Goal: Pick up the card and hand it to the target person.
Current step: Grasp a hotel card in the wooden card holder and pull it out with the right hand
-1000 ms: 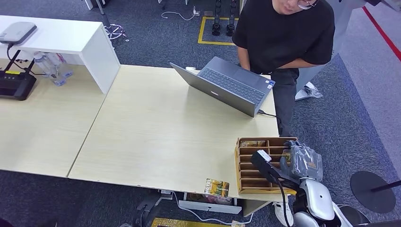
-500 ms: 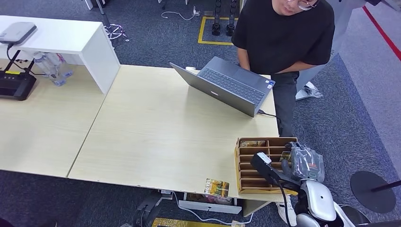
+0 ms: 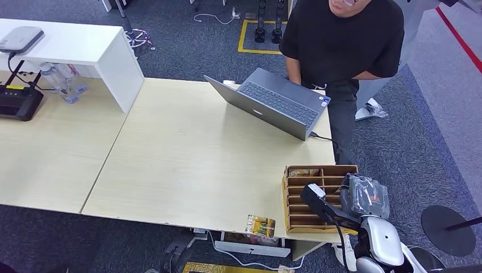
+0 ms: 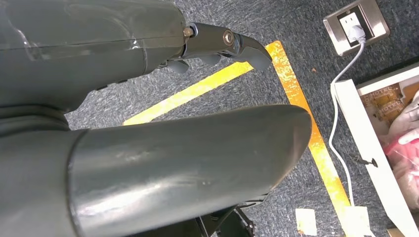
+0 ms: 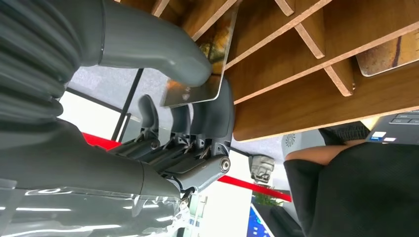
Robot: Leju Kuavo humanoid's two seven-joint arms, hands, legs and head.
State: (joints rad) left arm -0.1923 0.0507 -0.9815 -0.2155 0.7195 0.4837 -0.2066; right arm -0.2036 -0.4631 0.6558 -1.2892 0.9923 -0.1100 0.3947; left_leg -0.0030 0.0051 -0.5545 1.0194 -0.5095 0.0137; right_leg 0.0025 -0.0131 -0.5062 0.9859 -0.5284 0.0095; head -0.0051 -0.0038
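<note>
My right hand [image 3: 364, 196] is at the right end of the wooden slotted rack [image 3: 301, 196] on the table's front right corner. In the right wrist view its thumb [image 5: 163, 47] and a finger pinch a card [image 5: 207, 74] whose far end still sits in a slot of the rack [image 5: 316, 74]. A second card [image 3: 303, 172] lies in the rack's far slot, and a third card [image 3: 261, 226] lies flat at the table's front edge. The person [image 3: 341, 45] in a black shirt stands behind the table's far right corner. My left hand [image 4: 197, 123] hangs above the floor, fingers apart, holding nothing.
An open grey laptop [image 3: 273, 102] sits on the table in front of the person, its cable trailing off the right edge. A white shelf [image 3: 85, 48] and a black router [image 3: 20, 102] stand at the far left. Carpet and a round black stand base [image 3: 449, 230] lie to the right.
My right hand has shifted very slightly at the rack, still pinching the card. The person has shifted a little and moved an arm.
</note>
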